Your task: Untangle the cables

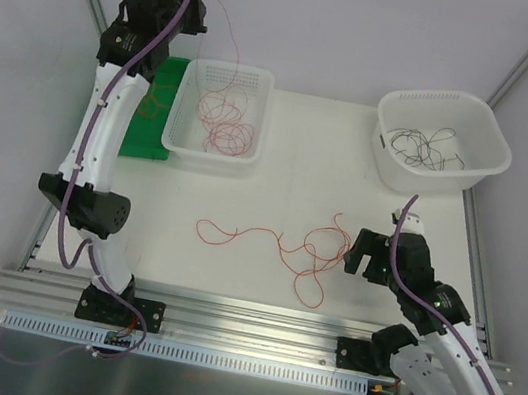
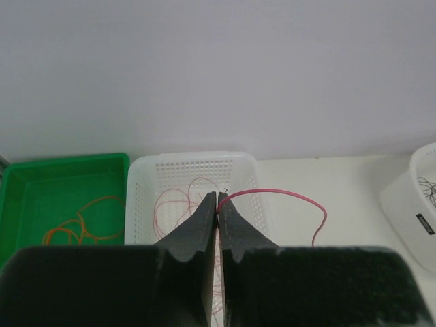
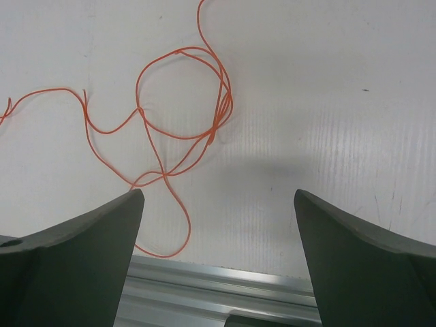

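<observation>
right gripper [image 3: 218, 197]: nearest to me; jaws stand wide apart with nothing between them; it hangs low over the table [image 1: 286, 186], just right of the tangle
loose red cables [image 1: 281, 246]: flat on the table in front of that open claw; several loops overlap at the right end, one long tail wanders off left; neither claw touches them
white basket [image 1: 212, 156]: further back, left of centre; a heap of sorted red cables [image 1: 223, 128] curls inside
left gripper [image 2: 218, 204]: raised high over the basket, jaws pressed together on a single held cable [image 2: 272, 193], which arches out right of the tips and drops away
green tray [image 1: 148, 133]: just beside the basket on its left; orange cables [image 2: 82, 225] lie in it
white tub [image 1: 451, 107]: far right corner; black cables [image 1: 429, 149] inside
step in hand: by my reading, the left claw is about to drop its strand into the basket and the right is lining up on the tangle
doing it well: bring the held cable low over the basket before letting go, so it does not spring over the rim; on the table, pinch one strand at a free end or outer loop — not the crossing — and lift slowly
</observation>
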`<state>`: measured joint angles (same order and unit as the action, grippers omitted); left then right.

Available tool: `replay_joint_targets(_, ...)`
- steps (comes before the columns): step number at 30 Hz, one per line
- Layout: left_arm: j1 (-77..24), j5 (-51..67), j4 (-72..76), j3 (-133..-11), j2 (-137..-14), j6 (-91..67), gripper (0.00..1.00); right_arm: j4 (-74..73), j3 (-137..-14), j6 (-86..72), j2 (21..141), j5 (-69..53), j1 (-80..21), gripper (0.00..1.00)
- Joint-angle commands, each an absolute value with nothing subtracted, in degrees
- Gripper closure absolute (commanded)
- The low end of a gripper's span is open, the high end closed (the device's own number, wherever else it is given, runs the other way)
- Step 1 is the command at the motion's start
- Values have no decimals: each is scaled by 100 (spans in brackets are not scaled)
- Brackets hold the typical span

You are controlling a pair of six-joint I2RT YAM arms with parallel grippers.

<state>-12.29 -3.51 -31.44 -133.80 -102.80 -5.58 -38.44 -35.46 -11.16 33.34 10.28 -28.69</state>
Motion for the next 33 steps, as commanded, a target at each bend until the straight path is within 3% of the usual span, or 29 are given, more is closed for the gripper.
replay_joint_targets(1, -1020, 122, -2611, -13062, -10722, -834, 99, -3929, -3779, -967, 3322, 1160, -2883, 3)
replay_joint_targets(7, -791, 229, -2119, -11956, -11179, -1037, 100, -3911, -3806, -940, 3436, 1116, -2874, 3)
replay_joint_targets(11, -642, 447, -2074, -11593, -11679, -1221, 93, -3911, -3814, -932, 3480, 1099, -2883, 3)
replay_joint_targets(14, -580, 729, -2083, -11330, -11777, -1415, 82, -3937, -3832, -923, 3507, 1072, -2874, 3)
replay_joint_targets(15, -589, 790, -2074, -11251, -11751, -1441, 67, -3964, -3841, -923, 3507, 1064, -2883, 3)
replay_joint_targets(18, -598, 1063, -2074, -10917, -11418, -1626, 40, -3973, -3841, -932, 3498, 1020, -2883, 3)
replay_joint_targets(19, -606, 1090, -2074, -10716, -11295, -1713, 25, -3973, -3850, -940, 3507, 1002, -2883, 3)
replay_joint_targets(23, -755, 1151, -2074, -10091, -10383, -1723, 1, -3911, -3841, -1028, 3586, 870, -2883, 3)
replay_joint_targets(33, -2178, 792, -2065, -7894, -8430, -1863, 1, -3674, -3771, -1292, 3727, 422, -2883, 2)
